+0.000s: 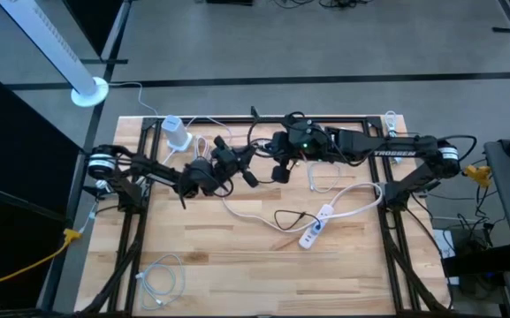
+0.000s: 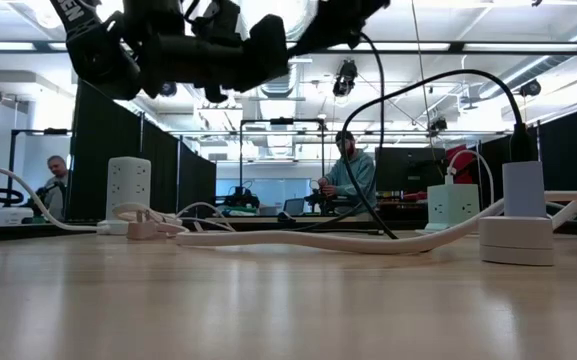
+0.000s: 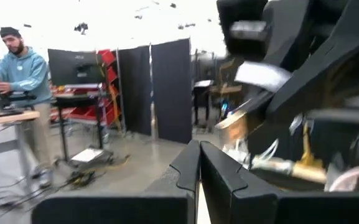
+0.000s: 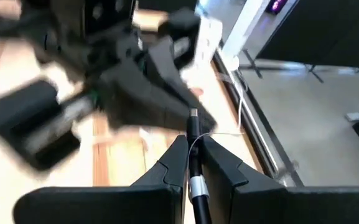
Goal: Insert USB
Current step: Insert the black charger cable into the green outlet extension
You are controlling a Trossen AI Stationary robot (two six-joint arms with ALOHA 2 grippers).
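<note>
My right gripper [image 1: 279, 170] [image 4: 193, 140] hangs above the table's middle, shut on a black USB plug [image 4: 193, 127]. The plug's black cable [image 2: 368, 130] drops to the table and loops there [image 1: 285, 216]. My left gripper [image 1: 247, 161] [image 3: 200, 146] is shut with nothing between its fingers. It hovers just to the left of the right gripper, facing it. A white power strip [image 1: 316, 225] lies flat on the wood, right of centre. A white charger [image 1: 177, 132] rests at the far left. My right gripper pinches the plug's black body [image 4: 193, 132] between its two fingers. The plug lies along the fingers, and its metal tip [image 4: 193, 114] sticks out past the fingertips toward the left arm. The fingers slant down from the table's right. The plug is clear of the table.
White cords [image 1: 343, 190] run from the power strip across the table's right half. A coiled white cable [image 1: 162, 283] lies near the front left corner. A white adapter [image 2: 516, 225] with a black cord plugged in stands on the table. People are beyond the table in the room.
</note>
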